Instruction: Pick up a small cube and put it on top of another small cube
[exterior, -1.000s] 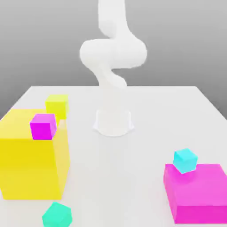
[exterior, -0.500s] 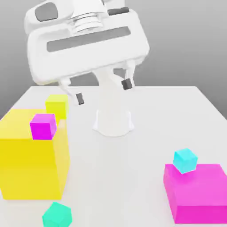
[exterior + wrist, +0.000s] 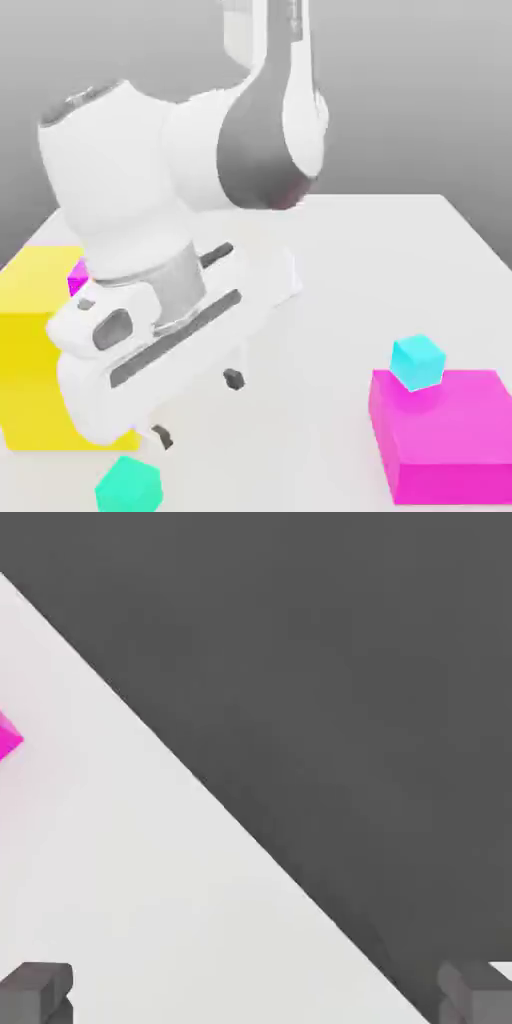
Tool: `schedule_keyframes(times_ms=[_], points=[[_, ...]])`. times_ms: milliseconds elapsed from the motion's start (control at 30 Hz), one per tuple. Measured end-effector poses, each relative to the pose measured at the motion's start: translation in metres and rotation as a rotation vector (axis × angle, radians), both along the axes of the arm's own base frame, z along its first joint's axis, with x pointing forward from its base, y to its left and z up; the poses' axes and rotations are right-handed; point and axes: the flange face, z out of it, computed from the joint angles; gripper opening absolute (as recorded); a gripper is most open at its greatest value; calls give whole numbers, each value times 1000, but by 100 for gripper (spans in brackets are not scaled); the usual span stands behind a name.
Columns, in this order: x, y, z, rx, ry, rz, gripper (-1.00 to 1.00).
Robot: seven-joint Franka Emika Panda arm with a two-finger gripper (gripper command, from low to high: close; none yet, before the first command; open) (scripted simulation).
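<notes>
Claw (image 3: 196,407) hangs low over the white bench (image 3: 330,330) with its two dark fingertips (image 3: 233,378) spread wide apart and nothing between them. Just below it, toward the bench's near edge, the small teal-green cube (image 3: 129,486) sits free on the bench, turned so one corner faces the exterior camera; being a cube, it has no long axis. Well off to the exterior view's right of the claw, a lighter cyan cube (image 3: 417,361) rests at the far edge of a big magenta block (image 3: 450,430), and a big yellow block (image 3: 35,340) stands close on the other side
</notes>
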Motion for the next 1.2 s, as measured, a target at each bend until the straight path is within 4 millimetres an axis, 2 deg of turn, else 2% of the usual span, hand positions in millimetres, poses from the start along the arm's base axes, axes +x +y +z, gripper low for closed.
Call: schedule_keyframes(times_ms=[167,367,433,533,567,767,833,933,967,1000,1200], points=[[-10,-21,-37,-88,19,118,0],[-21,-50,-61,-219,32,272,0],[-21,-53,-78,-238,31,293,0],[-21,-54,-116,-243,32,298,0],[-22,-54,-124,-242,33,298,-100],[-23,-54,-128,-240,35,298,-100],[-21,-54,-113,-242,33,300,-100],[-22,-54,-78,-242,33,299,-100],[-23,-50,-69,-234,38,302,-100],[-24,-37,-69,-214,49,315,-100],[-39,64,-66,-103,117,442,-100]])
